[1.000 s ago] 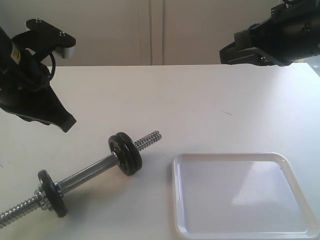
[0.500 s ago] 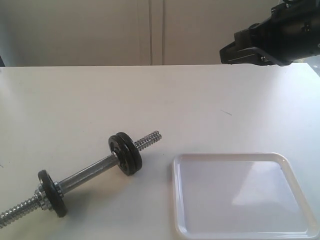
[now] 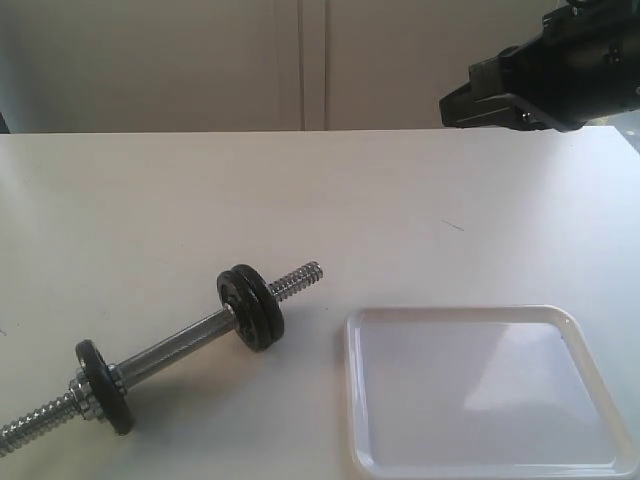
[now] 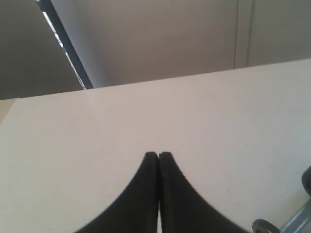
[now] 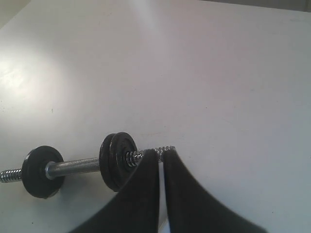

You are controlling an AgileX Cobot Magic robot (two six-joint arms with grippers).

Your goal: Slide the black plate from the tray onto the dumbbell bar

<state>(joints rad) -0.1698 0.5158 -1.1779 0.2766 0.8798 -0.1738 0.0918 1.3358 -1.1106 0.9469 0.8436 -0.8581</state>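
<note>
Only my exterior view shows the tray clearly. The bar lies diagonally, near-left to far-right. My left gripper and right gripper are closed.

One worktop carries everything. There is one dumbbell bar with two threaded ends, and one chrome collar nut shows on it. The black discs number three: a pair side by side and a single disc. There is one white tray. Two grippers show, the left gripper and the right gripper.
</note>
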